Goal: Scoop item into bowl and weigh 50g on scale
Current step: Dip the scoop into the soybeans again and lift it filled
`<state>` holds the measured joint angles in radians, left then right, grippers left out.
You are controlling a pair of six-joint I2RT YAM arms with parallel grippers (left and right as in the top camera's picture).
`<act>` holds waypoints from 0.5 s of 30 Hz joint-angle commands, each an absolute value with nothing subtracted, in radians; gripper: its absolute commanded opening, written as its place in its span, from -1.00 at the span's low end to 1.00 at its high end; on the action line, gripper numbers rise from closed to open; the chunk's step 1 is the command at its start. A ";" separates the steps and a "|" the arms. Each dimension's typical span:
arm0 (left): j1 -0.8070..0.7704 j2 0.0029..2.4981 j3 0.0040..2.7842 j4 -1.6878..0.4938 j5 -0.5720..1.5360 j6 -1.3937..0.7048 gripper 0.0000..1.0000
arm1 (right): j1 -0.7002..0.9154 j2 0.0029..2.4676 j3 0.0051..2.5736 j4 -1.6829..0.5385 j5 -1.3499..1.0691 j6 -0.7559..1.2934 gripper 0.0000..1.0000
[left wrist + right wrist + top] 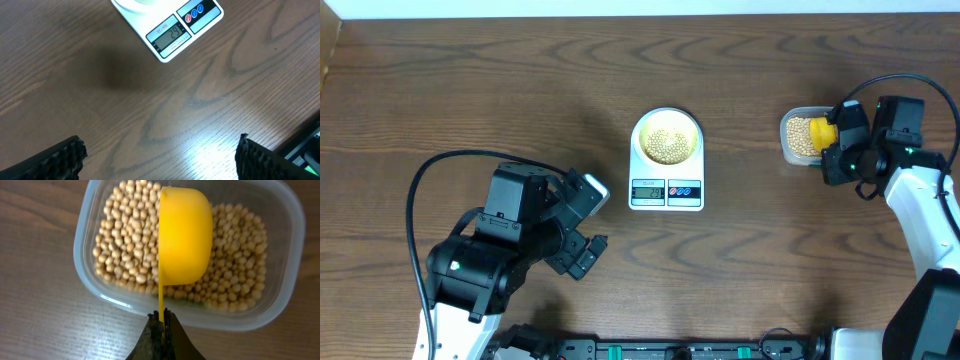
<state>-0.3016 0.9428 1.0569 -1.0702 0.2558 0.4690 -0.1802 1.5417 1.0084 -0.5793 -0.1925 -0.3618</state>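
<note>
I see the beans [666,146] heaped in the cream bowl [637,128] on the white scale [666,203]. The rest are in the clear tub [90,240], well to the right. R gripper [162,322] is pinched shut on the thin handle of the yellow scoop [184,235]. L gripper [160,155] is wide apart and empty. Risks: smooth round beans roll off in transit, a full scoop overshoots the wt, or the handle twists in the pinch.
</note>
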 commanded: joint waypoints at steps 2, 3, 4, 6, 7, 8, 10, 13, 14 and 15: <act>-0.296 0.947 1.089 -1.073 0.249 0.475 0.96 | -0.182 1.564 1.006 -0.605 -0.233 -0.376 -0.98; -0.296 0.947 1.089 -1.073 0.249 0.475 0.95 | -0.182 1.565 1.006 -0.605 -0.261 -0.376 -0.98; -0.296 0.947 1.089 -1.073 0.249 0.474 0.96 | -0.182 1.565 1.006 -0.602 -0.311 -0.375 -0.98; -0.296 0.947 1.089 -1.073 0.249 0.475 0.96 | -0.182 1.565 1.006 -0.605 -0.341 -0.374 -0.98; -0.296 0.947 1.089 -1.073 0.249 0.475 0.96 | -0.182 1.565 1.006 -0.611 -0.348 -0.374 -0.98; -0.296 0.947 1.089 -1.073 0.249 0.475 0.96 | -0.182 1.565 1.006 -0.618 -0.350 -0.374 -0.98; -0.296 0.947 1.089 -1.073 0.249 0.475 0.96 | -0.182 1.567 1.006 -0.633 -0.350 -0.375 -0.98; -0.296 0.947 1.089 -1.073 0.249 0.475 0.96 | -0.183 1.574 1.006 -0.643 -0.350 -0.374 -0.98; -0.296 0.947 1.089 -1.073 0.249 0.475 0.96 | -0.183 1.579 1.006 -0.642 -0.350 -0.374 -0.98; -0.296 0.947 1.089 -1.073 0.249 0.474 0.96 | -0.183 1.587 1.006 -0.641 -0.350 -0.374 -0.98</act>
<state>-0.3016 0.9428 1.0569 -1.0702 0.2558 0.4690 -0.1802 1.5589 1.0084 -0.6334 -0.3138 -0.3626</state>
